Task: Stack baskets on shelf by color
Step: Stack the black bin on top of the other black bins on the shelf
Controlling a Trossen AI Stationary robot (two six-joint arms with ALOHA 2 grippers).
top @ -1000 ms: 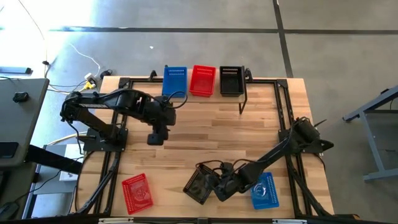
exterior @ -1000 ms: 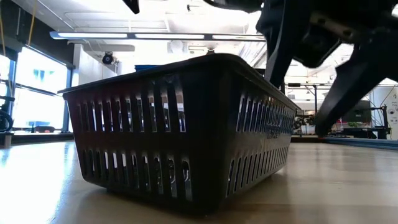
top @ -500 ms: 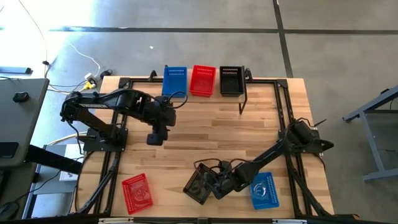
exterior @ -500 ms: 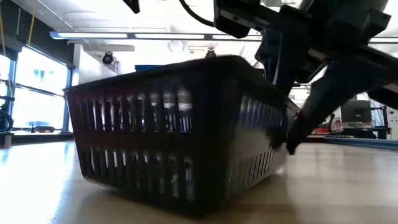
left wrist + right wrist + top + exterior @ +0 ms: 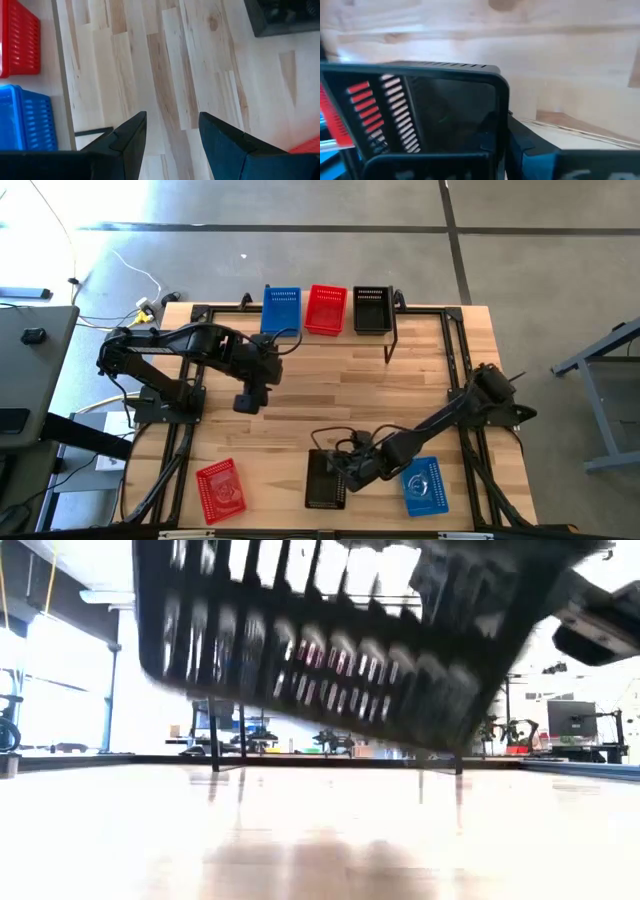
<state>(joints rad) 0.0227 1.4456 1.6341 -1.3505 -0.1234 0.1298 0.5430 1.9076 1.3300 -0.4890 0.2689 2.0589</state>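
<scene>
Black basket (image 5: 326,479), a second ago flat on the tabletop (image 5: 330,395), now hangs tilted and clear of it, its rim clenched in the right gripper (image 5: 348,470). Lift achieved; carry to the shelf (image 5: 328,311), well beyond, remains. Left gripper (image 5: 245,402) waits spread and empty mid-table.

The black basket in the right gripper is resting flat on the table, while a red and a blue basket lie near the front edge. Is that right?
Not quite. The low view shows the black basket lifted clear of the table and tilted, held by the right gripper. The red basket and the blue basket do lie near the front edge.
</scene>
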